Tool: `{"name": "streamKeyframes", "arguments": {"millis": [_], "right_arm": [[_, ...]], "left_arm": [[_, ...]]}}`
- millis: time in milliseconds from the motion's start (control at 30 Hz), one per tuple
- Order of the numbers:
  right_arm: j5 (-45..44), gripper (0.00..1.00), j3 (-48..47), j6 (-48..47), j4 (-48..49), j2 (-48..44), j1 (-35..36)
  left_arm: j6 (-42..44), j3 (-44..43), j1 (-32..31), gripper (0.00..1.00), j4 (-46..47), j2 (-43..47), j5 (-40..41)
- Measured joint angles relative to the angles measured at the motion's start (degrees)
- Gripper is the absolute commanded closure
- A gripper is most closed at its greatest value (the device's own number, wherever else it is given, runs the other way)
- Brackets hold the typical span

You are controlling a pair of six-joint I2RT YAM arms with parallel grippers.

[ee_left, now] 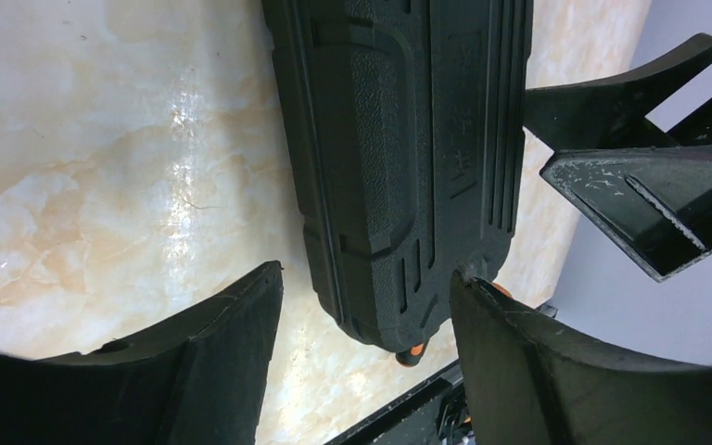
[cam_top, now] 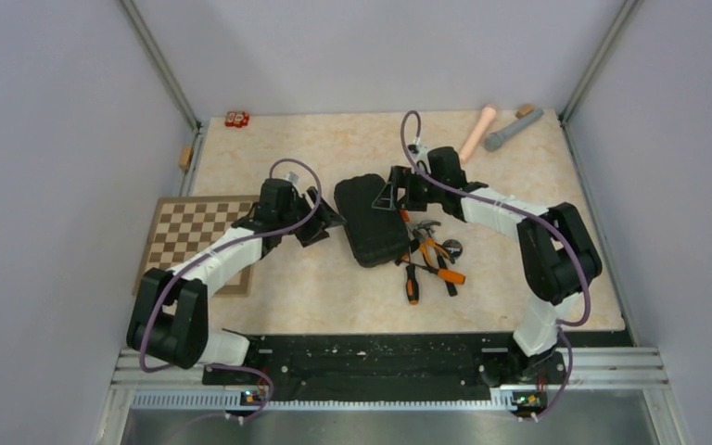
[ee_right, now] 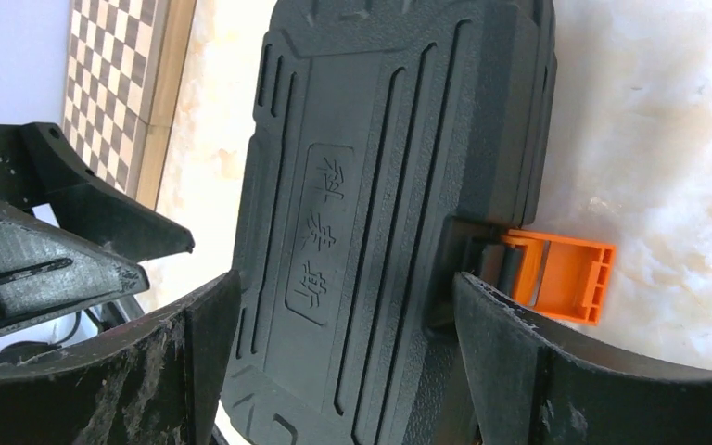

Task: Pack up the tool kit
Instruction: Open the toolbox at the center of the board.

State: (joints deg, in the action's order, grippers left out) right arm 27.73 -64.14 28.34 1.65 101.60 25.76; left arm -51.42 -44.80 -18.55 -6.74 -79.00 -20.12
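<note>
The black tool kit case [cam_top: 371,221] lies shut in the middle of the table, lid side up. Its orange latch [ee_right: 561,273] is flipped outward on the right edge. Orange-and-black pliers and screwdrivers [cam_top: 431,260] lie loose on the table just right of the case. My left gripper [cam_top: 324,222] hovers at the case's left edge, open, its fingers spread with the case end [ee_left: 399,167] beyond them. At the case's far right corner, my right gripper [cam_top: 391,195] is open above the lid [ee_right: 371,213], holding nothing. An orange tool tip [ee_left: 411,352] peeks past the case end.
A brown chessboard [cam_top: 195,236] lies at the left, under the left arm. A pink cylinder [cam_top: 477,132] and a grey cylinder [cam_top: 512,128] rest at the back right. A small red object [cam_top: 237,119] sits at the back left. A black rail [cam_top: 371,357] borders the near edge.
</note>
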Motion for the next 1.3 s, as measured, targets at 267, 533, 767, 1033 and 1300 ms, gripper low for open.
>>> {"name": "streamKeyframes", "arguments": {"millis": [267, 533, 767, 1033, 1300], "right_arm": [[1.4, 0.17, 0.0, 1.6, 3.8, 2.0, 0.8], [-0.5, 0.19, -1.0, 1.8, 3.8, 2.5, 2.2], [-1.7, 0.22, -2.8, 3.8, 7.1, 3.5, 5.7], [-1.6, 0.24, -4.8, 7.1, 9.9, 3.5, 8.4], [1.2, 0.24, -6.5, 8.1, 11.2, 2.4, 12.2]], "left_arm": [[-1.5, 0.0, -0.4, 0.47, 3.2, -2.7, -0.3], [-2.3, 0.0, -0.7, 0.56, 5.4, -6.1, -0.4], [-2.0, 1.7, -0.1, 0.63, 4.8, -6.9, 1.3], [-1.0, 5.4, 2.0, 0.6, 5.1, -3.0, 1.6], [0.2, 10.4, 6.0, 0.47, 4.9, 2.6, 3.1]]}}
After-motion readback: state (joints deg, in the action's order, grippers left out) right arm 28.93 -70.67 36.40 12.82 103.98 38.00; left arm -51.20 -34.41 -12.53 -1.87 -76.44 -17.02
